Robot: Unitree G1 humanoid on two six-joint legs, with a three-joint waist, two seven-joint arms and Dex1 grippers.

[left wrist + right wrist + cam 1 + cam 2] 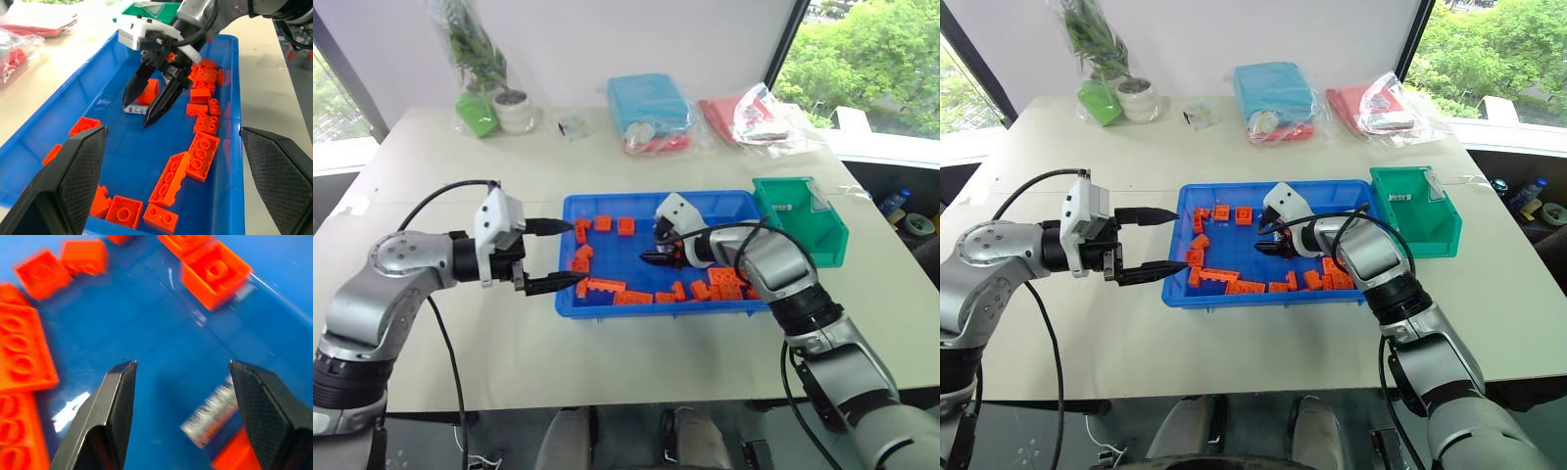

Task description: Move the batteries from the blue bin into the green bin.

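Note:
The blue bin [607, 208] lies mid-table with orange bricks [605, 287] scattered in it. My right gripper [136, 114] reaches down into its middle, open, its tips either side of a small silver battery [132, 109] lying flat on the floor. In the right wrist view that battery [210, 413] lies between the open fingers [110, 406], nearer one of them and beside a brick. My left gripper [576, 253] hovers open over the bin's left rim, holding nothing. The green bin [822, 235] stands against the blue bin's right end with a small pale object [784, 207] inside.
At the back of the table stand a bagged potted plant [475, 69], a light-blue packet in clear plastic [648, 106] and a red packet [754, 117]. A small clear wrapper [574, 125] lies between them. Bricks cluster thickly along the bin's near wall and left end.

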